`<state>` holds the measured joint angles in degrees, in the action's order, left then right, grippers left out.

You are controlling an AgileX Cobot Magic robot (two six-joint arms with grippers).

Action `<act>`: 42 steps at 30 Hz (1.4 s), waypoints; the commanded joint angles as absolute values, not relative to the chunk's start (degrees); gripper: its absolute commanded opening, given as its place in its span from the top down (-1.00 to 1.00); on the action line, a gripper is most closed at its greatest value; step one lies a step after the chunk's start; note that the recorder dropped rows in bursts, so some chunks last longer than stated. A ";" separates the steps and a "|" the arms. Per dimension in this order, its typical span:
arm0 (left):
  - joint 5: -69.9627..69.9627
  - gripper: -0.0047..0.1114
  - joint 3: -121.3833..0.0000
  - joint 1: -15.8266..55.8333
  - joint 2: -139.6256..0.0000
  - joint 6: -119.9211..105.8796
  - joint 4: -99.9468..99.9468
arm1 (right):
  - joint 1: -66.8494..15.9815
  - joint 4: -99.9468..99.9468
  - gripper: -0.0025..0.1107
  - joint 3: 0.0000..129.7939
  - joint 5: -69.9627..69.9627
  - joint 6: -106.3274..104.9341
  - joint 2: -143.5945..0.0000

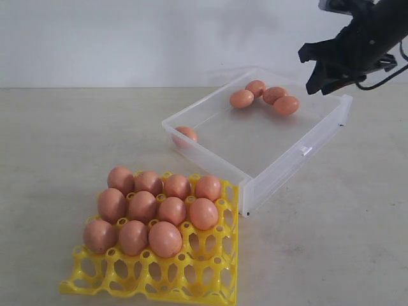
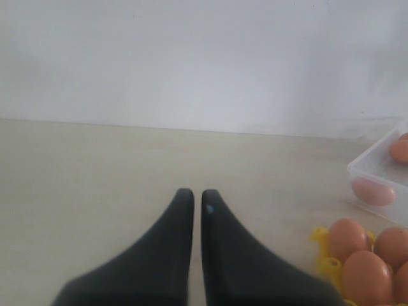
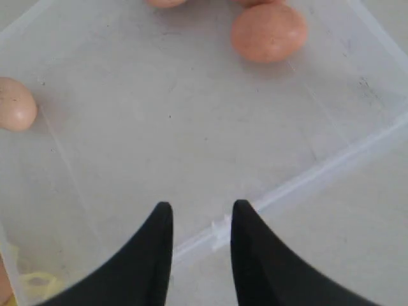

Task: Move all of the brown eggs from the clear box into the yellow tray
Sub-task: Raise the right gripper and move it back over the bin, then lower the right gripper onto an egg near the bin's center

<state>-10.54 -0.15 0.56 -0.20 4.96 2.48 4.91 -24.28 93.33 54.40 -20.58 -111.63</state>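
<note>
Exterior: the tray [image 1: 191, 274] touches the box's [image 1: 280, 166] near corner and holds 11 eggs [image 1: 171, 210]. 5 more lie in the box, 4 at its far side and 1 at its left corner. The right gripper [image 1: 306, 71] hangs above its far right corner.

Left wrist: the left gripper [image 2: 193, 194] is pressed together and empty, well away from the box.

Right wrist: the right gripper's jaws are spread and empty, over the box floor.

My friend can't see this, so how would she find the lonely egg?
Find the clear box behind the yellow tray. Four eggs huddle near its far wall. The lonely egg sits alone in the left corner, touching no other egg.
</note>
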 commanded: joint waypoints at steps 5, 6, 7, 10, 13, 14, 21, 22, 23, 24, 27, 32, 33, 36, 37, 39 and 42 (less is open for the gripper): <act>-10.28 0.85 0.00 0.24 0.00 4.93 2.43 | 1.18 -21.30 0.46 99.97 47.00 -35.60 -114.67; -10.28 0.85 0.00 0.24 0.00 4.93 2.43 | 0.45 -19.26 0.37 100.25 46.54 -37.03 -114.67; -10.28 0.85 0.00 0.24 0.00 4.93 2.43 | -0.59 -16.07 0.24 100.76 46.44 -37.95 -114.67; -10.28 0.85 0.00 0.24 0.00 4.93 2.43 | -4.01 -5.59 -0.09 100.64 43.39 -40.29 -115.08; -10.28 0.85 0.00 0.24 0.00 4.93 2.43 | -7.19 0.56 -0.13 100.64 37.50 -41.95 -117.02; -10.28 0.85 0.00 0.24 0.00 4.93 2.43 | -8.00 0.88 -0.13 100.64 34.95 -42.66 -118.20; -10.28 0.85 0.00 0.24 0.00 4.93 2.43 | -10.32 2.09 -0.13 100.64 22.95 -53.68 -126.29; -10.28 0.85 0.00 0.24 0.00 4.93 2.43 | -10.32 2.08 -0.13 100.64 22.69 -53.68 -127.04; -10.28 0.85 0.00 0.24 0.00 4.93 2.43 | -10.32 2.22 -0.13 100.64 22.69 -53.68 -127.69; -10.28 0.85 0.00 0.24 0.00 4.93 2.43 | -10.32 2.22 -0.13 100.64 22.79 -53.68 -128.15; -10.28 0.85 0.00 0.24 0.00 4.93 2.43 | -10.32 5.55 -0.13 100.64 22.93 -55.13 -129.23; -10.28 0.85 0.00 0.24 0.00 4.93 2.43 | -9.72 12.95 -0.13 100.64 22.07 -55.66 -129.74; -10.28 0.85 0.00 0.24 0.00 4.93 2.43 | -9.27 12.95 -0.13 100.64 22.07 -55.12 -129.73; -10.28 0.85 0.00 0.24 0.00 4.93 2.43 | -7.55 12.85 -0.13 100.64 22.07 -53.84 -129.85; -10.28 0.85 0.00 0.24 0.00 4.93 2.43 | -6.96 12.85 -0.13 100.64 22.07 -52.98 -129.85; -10.28 0.85 0.00 0.24 0.00 4.93 2.43 | -5.64 12.49 -0.13 100.64 22.41 -51.57 -129.85; -10.28 0.85 0.00 0.24 0.00 4.93 2.43 | -4.19 12.15 -0.13 100.64 23.17 -51.12 -129.85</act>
<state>-10.54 -0.15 0.56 -0.20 4.96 2.48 -5.44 12.21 100.44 22.57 -52.19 -129.86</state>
